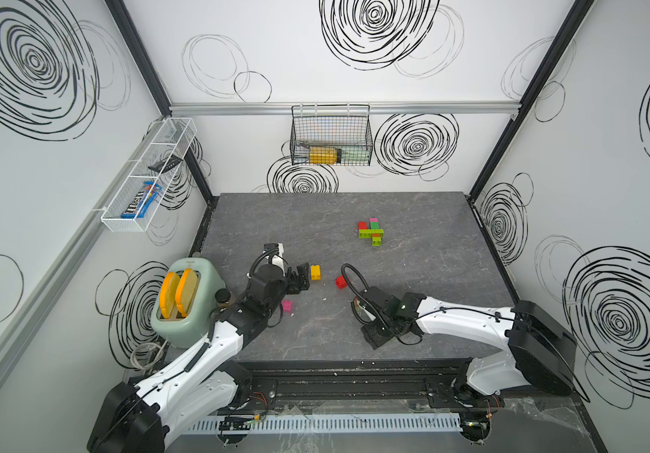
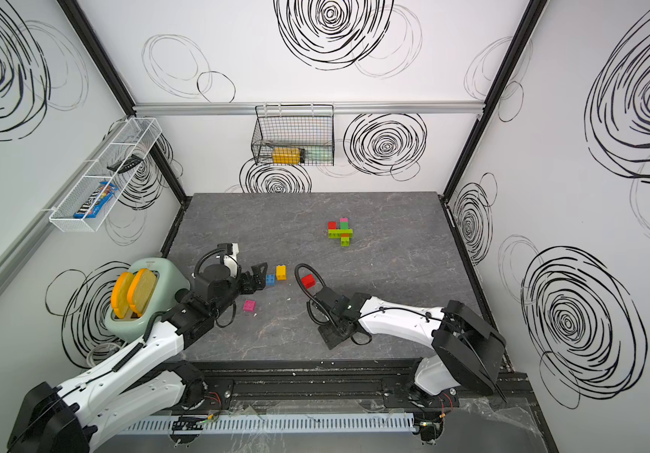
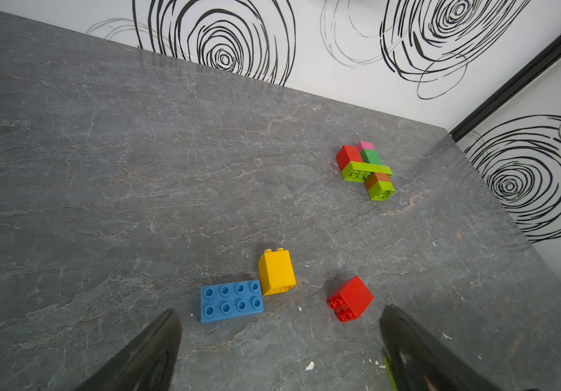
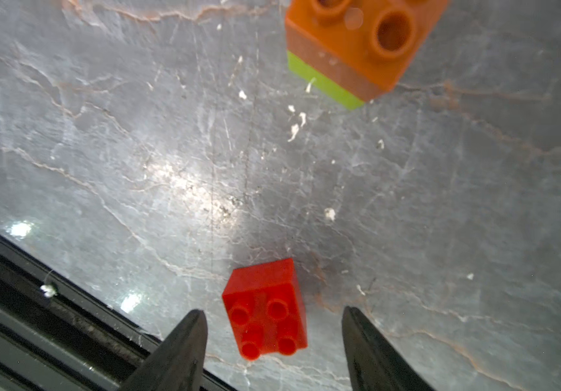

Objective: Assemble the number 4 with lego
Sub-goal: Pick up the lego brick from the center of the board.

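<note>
**Both pairs of jaws open, nothing held**

My left gripper (image 3: 279,313) hangs above the table (image 3: 103,203) with its jaws wide apart and empty. Just ahead of its tips a blue brick (image 3: 231,300) lies flat, studs up, with a yellow brick (image 3: 276,272) just beside it. A loose red brick (image 3: 350,298) lies on its side nearby.

My right gripper (image 4: 274,311) is near the table's front edge, jaws partly open. A front red brick (image 4: 265,311) lies between my fingertips with a gap on each side, so I grip nothing. An orange-on-lime stack (image 4: 356,44) lies close by.

The built figure (image 1: 372,232) of joined bricks lies far back, well apart from both grippers.
</note>
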{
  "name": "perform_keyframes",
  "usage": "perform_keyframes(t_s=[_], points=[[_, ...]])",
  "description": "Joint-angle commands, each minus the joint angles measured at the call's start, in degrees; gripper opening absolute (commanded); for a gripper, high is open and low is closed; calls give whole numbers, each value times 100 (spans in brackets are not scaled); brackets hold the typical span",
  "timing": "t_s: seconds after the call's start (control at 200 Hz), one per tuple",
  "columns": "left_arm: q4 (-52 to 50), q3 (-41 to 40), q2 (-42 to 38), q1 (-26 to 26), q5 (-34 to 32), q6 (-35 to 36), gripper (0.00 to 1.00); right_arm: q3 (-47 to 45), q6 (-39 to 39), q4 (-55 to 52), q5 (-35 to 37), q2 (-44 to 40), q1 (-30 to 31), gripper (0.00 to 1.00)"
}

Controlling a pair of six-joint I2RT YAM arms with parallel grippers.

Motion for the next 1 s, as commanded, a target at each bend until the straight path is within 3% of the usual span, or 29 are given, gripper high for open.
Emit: perform_keyframes(t_s=[0.0,0.65,0.996], points=[[124,18,4,78,87,-47,96,33,-187,135,-41,-47,-8,66],[-9,220,408,267,329,-225,96,170,-133,-12,55,436,91,44],[16,234,594,277,471,-295,96,207,10,15,137,121,-84,30]])
